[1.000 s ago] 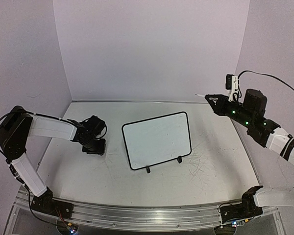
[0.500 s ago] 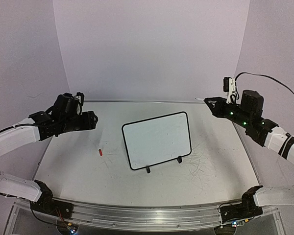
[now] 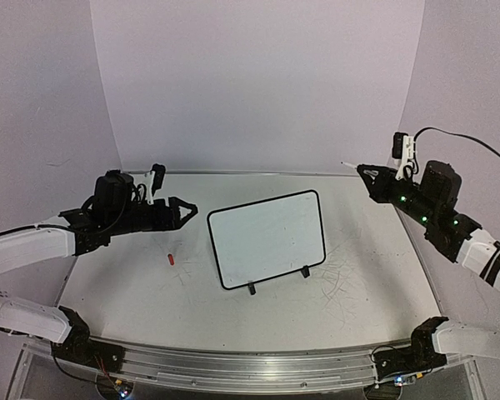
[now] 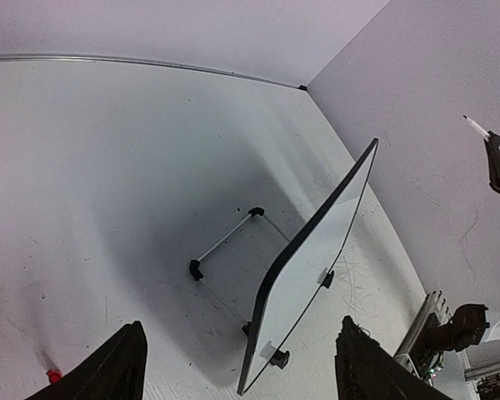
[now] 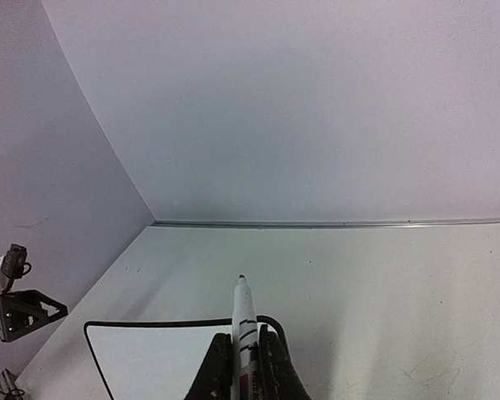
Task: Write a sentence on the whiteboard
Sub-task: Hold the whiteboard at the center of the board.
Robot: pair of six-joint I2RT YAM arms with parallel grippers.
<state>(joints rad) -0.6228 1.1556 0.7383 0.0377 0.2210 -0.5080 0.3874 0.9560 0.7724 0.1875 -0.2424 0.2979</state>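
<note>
A silver aluminium rail (image 3: pixel 233 367) runs along the near edge of a scuffed white table (image 3: pixel 350 292). A small red piece (image 3: pixel 171 258), too small to identify, lies on the table left of centre.

Right of it, near the middle of the table, stands the whiteboard (image 3: pixel 267 237). It is a small, glossy white rectangle with a thin black frame and rounded corners. It rests on small black feet and leans back against a thin metal stand (image 4: pixel 225 239). Its face is plain white.

The left gripper (image 3: pixel 186 213) hovers above the table just left of the board's upper left corner and points toward it without touching it. Its two dark fingers (image 4: pixel 121 367) stand wide apart with nothing between them.

Farther back on the right, the right gripper (image 3: pixel 365 173) hangs in the air beyond the board's upper right corner. Its fingers (image 5: pixel 221 367) are pressed tight on a slim white marker (image 5: pixel 244 329), whose dark tip points away toward the pale back wall (image 3: pixel 258 83).
</note>
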